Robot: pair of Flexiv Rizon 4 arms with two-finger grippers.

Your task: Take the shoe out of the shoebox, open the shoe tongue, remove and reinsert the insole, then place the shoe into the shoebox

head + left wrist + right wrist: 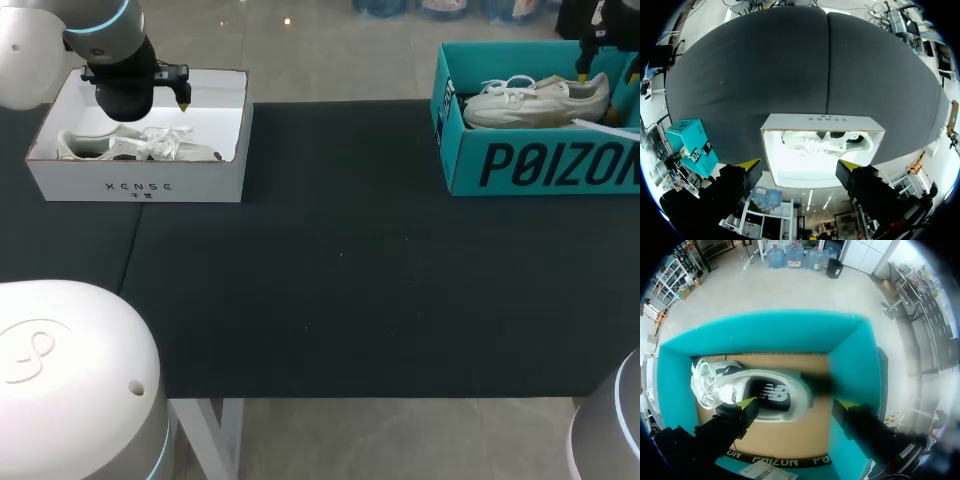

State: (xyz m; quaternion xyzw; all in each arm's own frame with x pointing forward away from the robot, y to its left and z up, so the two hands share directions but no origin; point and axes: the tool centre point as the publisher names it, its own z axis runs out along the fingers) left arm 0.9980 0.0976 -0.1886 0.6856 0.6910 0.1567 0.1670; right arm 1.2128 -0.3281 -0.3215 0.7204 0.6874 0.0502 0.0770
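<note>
2 white arms (pixel 60 350) carry blue-ringed joints and black, yellow-tipped pincers (pixel 800 164).

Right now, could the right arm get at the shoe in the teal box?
Probably yes. The right gripper hangs open above the shoe. The teal box has no lid on, and nothing lies over the shoe. One box wall stands close beside the gripper, so there may be little room on that side.

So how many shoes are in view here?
2: first shoe lies in the white box on the left, second shoe in the teal box on the right. More may be hidden.
</note>
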